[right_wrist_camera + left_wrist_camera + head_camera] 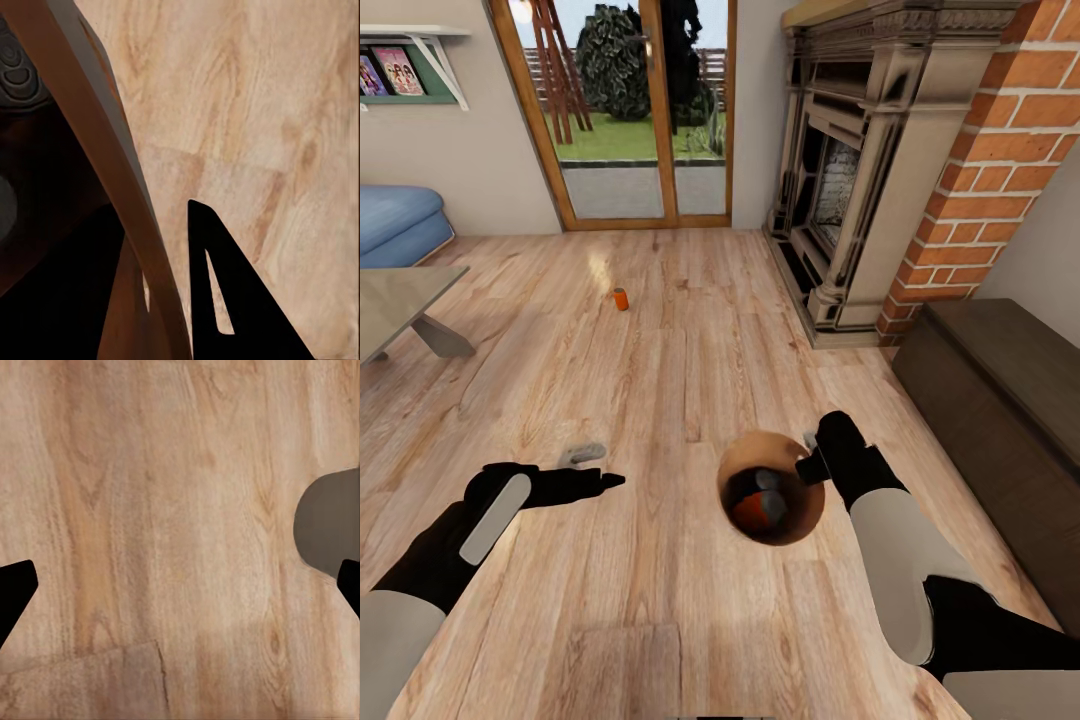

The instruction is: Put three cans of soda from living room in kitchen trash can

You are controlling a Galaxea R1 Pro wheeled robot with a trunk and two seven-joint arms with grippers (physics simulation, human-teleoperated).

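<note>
One orange can of soda point(620, 298) stands upright on the wood-plank floor of the living room, well ahead of both arms. My right gripper point(812, 468) is shut on the rim of the tash can point(805, 510), holding it just above the floor. In the right wrist view the brown rim point(97, 150) runs between the fingers point(225, 300). Inside the bin lie orange cans point(762, 503) with grey tops point(11, 64); I cannot tell how many. My left gripper point(600, 468) hangs open over bare floor, its fingertips point(15, 589) far apart with nothing between them.
A glass coffee table point(400, 300) and a blue sofa point(395, 220) are at the left. The brick fireplace point(850, 180) and a dark low cabinet point(1000, 400) line the right. Wood-framed glass doors point(630, 110) stand at the back.
</note>
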